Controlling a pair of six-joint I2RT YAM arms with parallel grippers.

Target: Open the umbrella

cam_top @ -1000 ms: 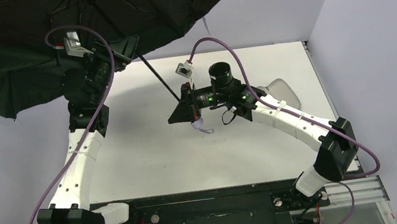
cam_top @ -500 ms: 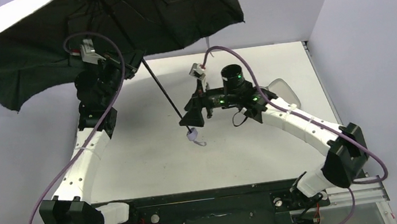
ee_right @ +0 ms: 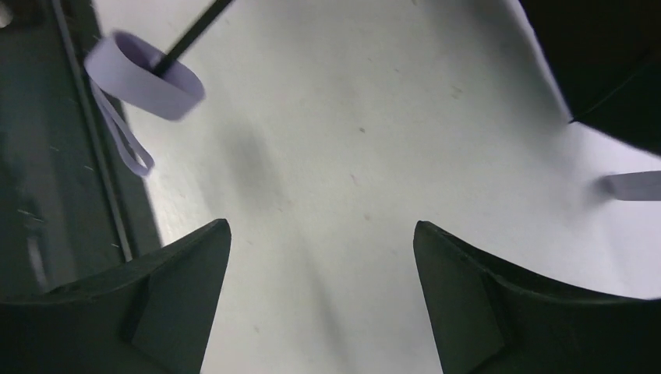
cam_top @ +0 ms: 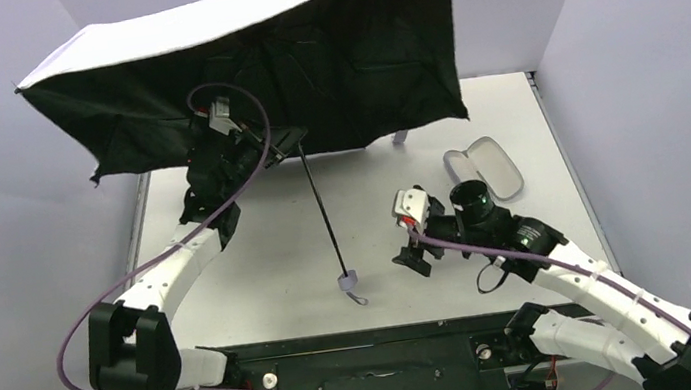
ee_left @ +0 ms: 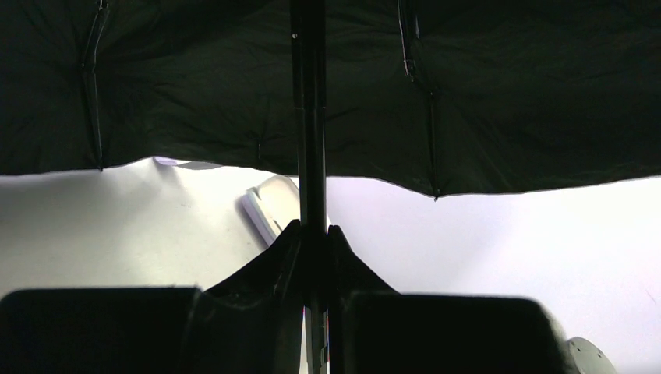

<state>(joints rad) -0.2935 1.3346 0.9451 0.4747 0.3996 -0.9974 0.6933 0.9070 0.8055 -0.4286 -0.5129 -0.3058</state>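
The right gripper [ee_right: 321, 230] has let go of the handle [cam_top: 348, 279] and backed off toward the near edge, jaws spread and empty. The umbrella [cam_top: 305, 69] is fully spread and has swung over the far middle of the table [cam_top: 260, 267]. Only the left gripper [ee_left: 313, 234] carries it, pinching the shaft [cam_top: 321, 208] just under the canopy. Opening looks done. The left wrist view shows that pinch, hidden from the top view. The right wrist view shows the handle hanging free.

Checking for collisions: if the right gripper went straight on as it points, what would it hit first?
Likely the table, which fills the view ahead of the open right gripper; the umbrella handle lies off that line. Depth is unclear.
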